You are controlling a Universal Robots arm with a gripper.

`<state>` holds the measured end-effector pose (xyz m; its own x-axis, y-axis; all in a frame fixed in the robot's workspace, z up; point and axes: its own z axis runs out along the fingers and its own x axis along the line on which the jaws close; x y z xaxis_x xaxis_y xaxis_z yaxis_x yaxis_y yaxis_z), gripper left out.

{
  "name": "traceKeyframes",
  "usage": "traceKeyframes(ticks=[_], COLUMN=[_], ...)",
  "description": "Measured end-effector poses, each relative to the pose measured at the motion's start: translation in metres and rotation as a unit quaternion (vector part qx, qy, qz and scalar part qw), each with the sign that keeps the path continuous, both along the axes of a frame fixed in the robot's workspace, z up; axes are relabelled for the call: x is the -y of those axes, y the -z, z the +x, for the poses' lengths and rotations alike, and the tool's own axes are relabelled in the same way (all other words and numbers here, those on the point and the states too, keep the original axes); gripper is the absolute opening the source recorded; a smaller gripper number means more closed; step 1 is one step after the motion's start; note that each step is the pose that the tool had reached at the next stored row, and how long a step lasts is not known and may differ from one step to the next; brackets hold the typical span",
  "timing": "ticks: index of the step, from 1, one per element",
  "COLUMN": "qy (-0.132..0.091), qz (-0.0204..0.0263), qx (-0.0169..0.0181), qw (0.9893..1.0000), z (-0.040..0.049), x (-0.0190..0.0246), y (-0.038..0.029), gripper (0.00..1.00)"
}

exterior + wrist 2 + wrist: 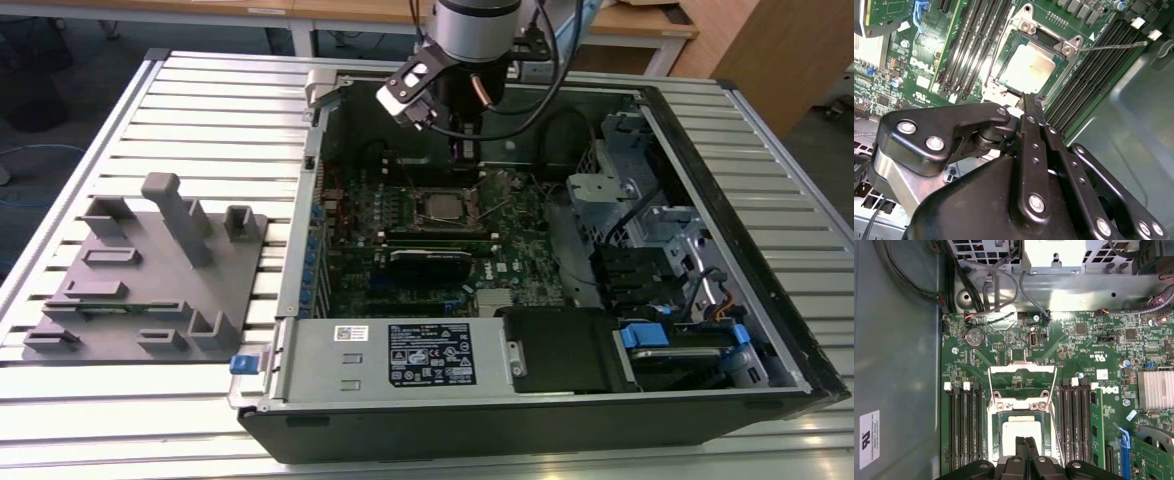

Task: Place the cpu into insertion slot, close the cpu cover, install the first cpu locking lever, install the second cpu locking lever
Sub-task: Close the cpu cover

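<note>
One cpu, one insertion slot, one cpu cover, two locking levers.

Gripper cut off by frame edge in first wrist view; its fingertips hide one edge of cpu. Exterior view: arm cropped at top, socket detail too small to tell.

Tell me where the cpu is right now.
In both wrist views the cpu lies in the socket on the green board, between two banks of long black slots, just beyond the gripper.
</note>
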<state>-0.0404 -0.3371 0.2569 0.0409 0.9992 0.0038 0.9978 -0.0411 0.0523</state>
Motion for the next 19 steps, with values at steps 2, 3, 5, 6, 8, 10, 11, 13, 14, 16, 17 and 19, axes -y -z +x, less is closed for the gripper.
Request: traceKeyframes(ticks=[2,3,5,6,8,10,11,13,14,16,17,19], qy=[0.0,0.0,0.0,0.0,0.0,0.0,0.0,0.0,0.0,0.0,0.0,0.0], qz=[0.0,0.0,0.0,0.0,0.0,0.0,0.0,0.0,0.0,0.0,0.0,0.0], qx=[0.0,0.0,0.0,0.0,0.0,0.0,0.0,0.0,0.0,0.0,0.0,0.0], qw=[1.0,1.0,1.0,1.0,1.0,1.0,1.0,1.0,1.0,1.0,1.0,1.0], z=[0.0014,0.002,0.0033,0.004,0.0053,0.0068,0.0075,0.0089,0.0096,0.0101,0.0102,0.0103], x=[0.0,0.0,0.0,0.0,0.0,0.0,0.0,0.0,0.0,0.0,0.0,0.0], y=[0.0,0.0,0.0,0.0,0.0001,0.0001,0.0001,0.0001,0.0001,0.0001,0.0001,0.0001], gripper=[0.1,0.1,0.1,0.1,0.1,0.1,0.1,0.1,0.1,0.1,0.1,0.1])
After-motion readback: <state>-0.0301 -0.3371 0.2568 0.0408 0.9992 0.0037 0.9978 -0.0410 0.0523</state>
